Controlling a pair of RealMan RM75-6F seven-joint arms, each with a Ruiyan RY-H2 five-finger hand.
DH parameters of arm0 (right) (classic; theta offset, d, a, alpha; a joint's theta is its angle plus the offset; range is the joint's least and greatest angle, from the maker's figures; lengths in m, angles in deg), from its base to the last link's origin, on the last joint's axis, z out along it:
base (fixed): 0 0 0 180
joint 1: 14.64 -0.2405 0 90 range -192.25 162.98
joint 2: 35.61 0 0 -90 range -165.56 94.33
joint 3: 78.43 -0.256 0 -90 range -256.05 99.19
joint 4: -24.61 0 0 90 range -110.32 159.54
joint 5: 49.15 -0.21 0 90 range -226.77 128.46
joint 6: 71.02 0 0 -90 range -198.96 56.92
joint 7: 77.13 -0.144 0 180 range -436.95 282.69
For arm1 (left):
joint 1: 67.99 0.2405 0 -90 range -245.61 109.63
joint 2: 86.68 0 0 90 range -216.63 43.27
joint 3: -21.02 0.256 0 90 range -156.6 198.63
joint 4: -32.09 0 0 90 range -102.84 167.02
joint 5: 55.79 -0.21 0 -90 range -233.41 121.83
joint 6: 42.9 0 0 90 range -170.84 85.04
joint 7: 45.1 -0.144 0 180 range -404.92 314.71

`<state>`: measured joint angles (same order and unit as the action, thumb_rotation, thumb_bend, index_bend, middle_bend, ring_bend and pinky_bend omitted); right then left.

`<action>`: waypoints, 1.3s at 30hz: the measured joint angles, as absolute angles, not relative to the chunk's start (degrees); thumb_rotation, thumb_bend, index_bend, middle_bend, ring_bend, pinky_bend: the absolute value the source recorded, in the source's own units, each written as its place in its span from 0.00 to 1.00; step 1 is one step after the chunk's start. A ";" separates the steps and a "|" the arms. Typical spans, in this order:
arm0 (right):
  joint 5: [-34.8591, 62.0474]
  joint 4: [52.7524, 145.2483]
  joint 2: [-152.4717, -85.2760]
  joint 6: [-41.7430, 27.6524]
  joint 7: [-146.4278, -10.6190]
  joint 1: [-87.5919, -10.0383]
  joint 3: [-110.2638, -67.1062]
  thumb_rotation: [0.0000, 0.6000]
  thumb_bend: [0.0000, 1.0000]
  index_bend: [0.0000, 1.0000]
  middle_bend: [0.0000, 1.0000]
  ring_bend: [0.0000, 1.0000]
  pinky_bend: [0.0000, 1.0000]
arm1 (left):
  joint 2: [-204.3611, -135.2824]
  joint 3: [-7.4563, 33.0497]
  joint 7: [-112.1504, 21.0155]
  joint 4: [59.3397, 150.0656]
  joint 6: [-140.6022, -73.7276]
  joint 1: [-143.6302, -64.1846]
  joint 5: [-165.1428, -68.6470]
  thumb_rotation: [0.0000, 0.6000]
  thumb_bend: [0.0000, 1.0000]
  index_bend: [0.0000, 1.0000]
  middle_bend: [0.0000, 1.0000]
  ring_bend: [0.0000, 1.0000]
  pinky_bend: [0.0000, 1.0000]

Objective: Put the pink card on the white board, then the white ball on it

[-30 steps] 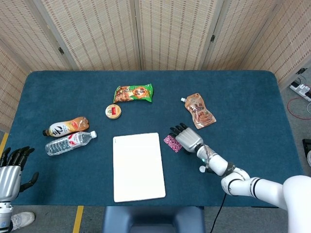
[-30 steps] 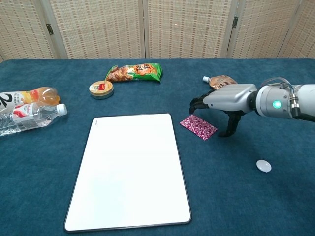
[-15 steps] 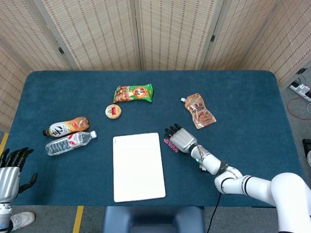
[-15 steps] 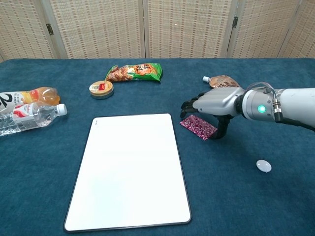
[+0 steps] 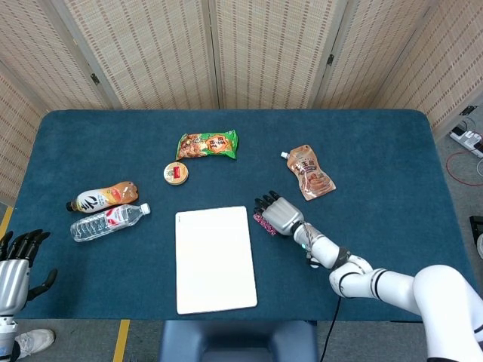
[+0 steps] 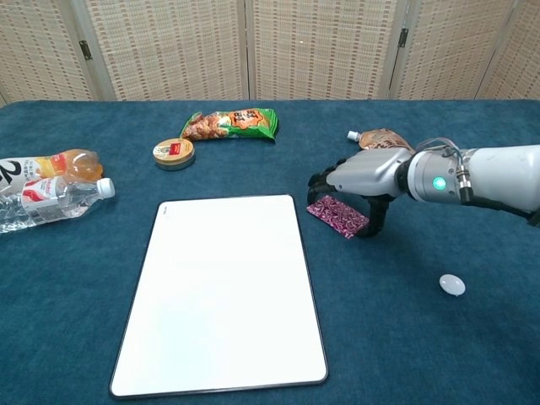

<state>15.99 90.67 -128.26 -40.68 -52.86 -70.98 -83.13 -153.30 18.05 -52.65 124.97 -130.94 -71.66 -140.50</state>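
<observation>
Right hand [image 6: 359, 177] is palm-down over the pink card [image 6: 337, 217], fingers [image 6: 319, 179] curled over the card's far edge, thumb [image 6: 375, 221] planted on the table at its near-right corner. Can't tell if the fingertips actually touch the card; it lies flat on the blue cloth, not lifted. In the head view the right hand [image 5: 278, 214] covers most of the card [image 5: 262, 222], only its left edge showing.

White board [image 6: 221, 295] sits just left of the fingers, bare, card beside its right edge near the top corner. White ball [image 6: 452, 284] is on the cloth well behind the thumb, toward the robot, on its right. Brown pouch [image 5: 310, 173] is just beyond the hand.

Left hand [image 5: 15, 264] is off the table's near-left corner, fingers apart, holding nothing.

Far left of the fingers: two bottles [image 6: 46, 187], round tin [image 6: 174, 153], green snack bag [image 6: 230, 124].
</observation>
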 measured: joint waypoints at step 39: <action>16.31 100.51 -128.73 -36.28 -48.28 -76.35 -83.84 1.00 0.33 0.25 0.08 0.00 0.00 | -152.85 18.16 -52.35 125.05 -131.72 -70.85 -140.98 1.00 0.36 0.20 0.18 0.18 0.00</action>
<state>16.31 100.51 -128.73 -36.28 -48.28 -76.35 -83.84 -152.85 18.16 -52.35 125.05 -131.72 -70.85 -140.98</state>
